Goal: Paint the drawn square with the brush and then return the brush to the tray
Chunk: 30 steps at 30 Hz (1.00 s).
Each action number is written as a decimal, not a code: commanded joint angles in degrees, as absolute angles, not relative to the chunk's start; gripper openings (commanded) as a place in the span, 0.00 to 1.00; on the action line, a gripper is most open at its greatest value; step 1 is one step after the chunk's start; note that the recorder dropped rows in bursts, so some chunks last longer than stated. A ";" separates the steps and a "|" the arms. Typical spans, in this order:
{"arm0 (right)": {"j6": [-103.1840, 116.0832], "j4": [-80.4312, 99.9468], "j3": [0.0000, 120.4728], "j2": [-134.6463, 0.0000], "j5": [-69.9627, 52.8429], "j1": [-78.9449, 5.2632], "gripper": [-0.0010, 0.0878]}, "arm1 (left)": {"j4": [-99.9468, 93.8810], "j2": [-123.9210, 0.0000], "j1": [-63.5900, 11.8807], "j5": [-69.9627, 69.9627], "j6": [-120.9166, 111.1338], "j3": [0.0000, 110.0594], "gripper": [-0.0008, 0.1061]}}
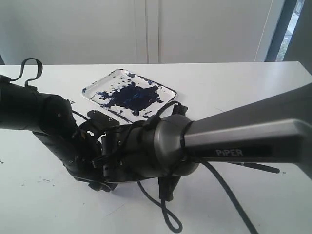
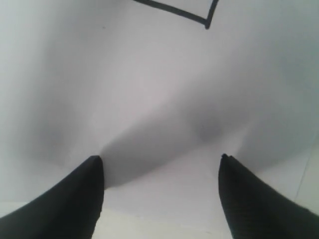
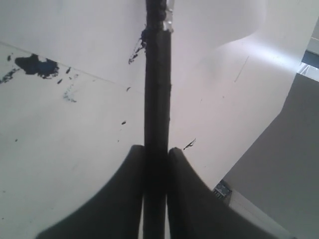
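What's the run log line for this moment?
right gripper: shut on brush | left gripper: open, empty, over paper | drawn square: corner visible | tray: paint-smeared, brush absent

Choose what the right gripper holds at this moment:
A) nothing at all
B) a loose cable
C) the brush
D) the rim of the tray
C: in the right wrist view the right gripper is shut on the brush, whose dark shaft runs straight out of the grip.
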<state>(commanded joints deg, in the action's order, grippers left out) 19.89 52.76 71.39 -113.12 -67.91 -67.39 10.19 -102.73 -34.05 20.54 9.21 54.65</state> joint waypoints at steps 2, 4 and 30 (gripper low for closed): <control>19.94 52.93 72.14 -112.77 -67.92 -67.39 0.01 | 10.19 -102.73 -34.05 20.54 9.21 54.65 0.65; 19.94 53.03 72.95 -112.77 -67.41 -67.39 0.01 | 10.19 -102.73 -34.05 20.54 9.21 54.65 0.65; 15.77 46.53 73.40 -113.88 -69.96 -67.28 0.01 | 9.96 -102.72 -34.05 20.98 9.21 54.65 0.65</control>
